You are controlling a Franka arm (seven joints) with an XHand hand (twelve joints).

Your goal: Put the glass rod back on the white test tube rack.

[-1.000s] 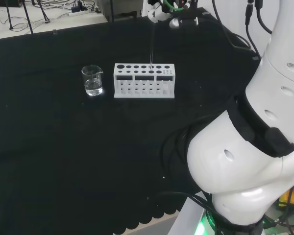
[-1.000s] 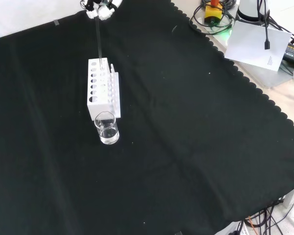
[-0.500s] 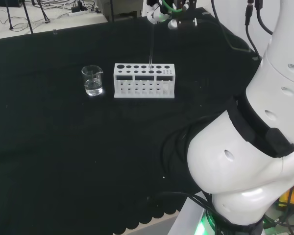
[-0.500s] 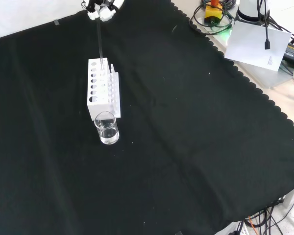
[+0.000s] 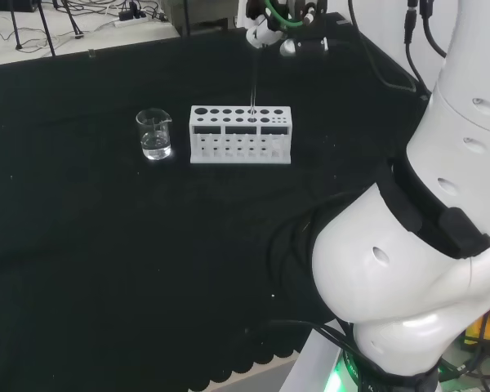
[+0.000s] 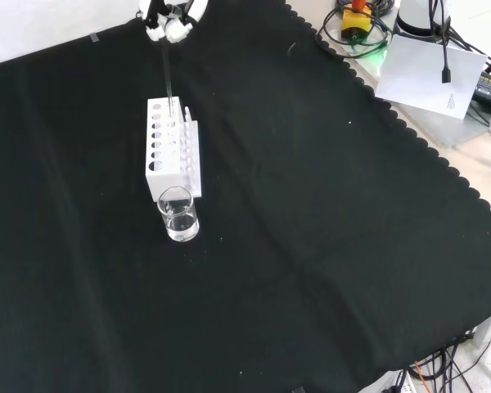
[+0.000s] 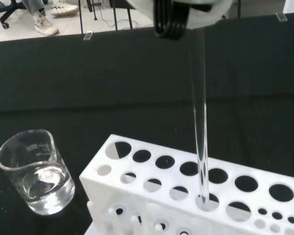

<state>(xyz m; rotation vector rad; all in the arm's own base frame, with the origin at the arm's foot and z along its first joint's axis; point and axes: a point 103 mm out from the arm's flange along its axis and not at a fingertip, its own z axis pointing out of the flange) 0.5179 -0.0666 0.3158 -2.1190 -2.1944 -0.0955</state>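
Insertion of the glass rod [image 7: 200,132] into the white test tube rack [image 5: 241,135]. In the head view the hand [image 5: 265,28] sits at the top centre of the frame, directly above the rack; in the front view it appears at the upper left, again over the rack's far end. The hand grasps the rod at its upper end, fingers closed on it, and the rod hangs nearly upright beneath. The wrist view shows the rod's lower tip already entered in one hole of the rack's top plate, in the row nearer the camera and toward the frame's lower right. A beaker [image 5: 154,135] holding a little clear liquid stands just beside the rack, at its left in the head view and below it in the front view, on the black-clothed table [image 6: 327,246]. The step in hand appears to be lowering the rod to rest. To do this well, the rod should be kept vertical and centred in its hole, so that it passes through to the lower plate without scraping the rim, and should be released only once its tip is seated.
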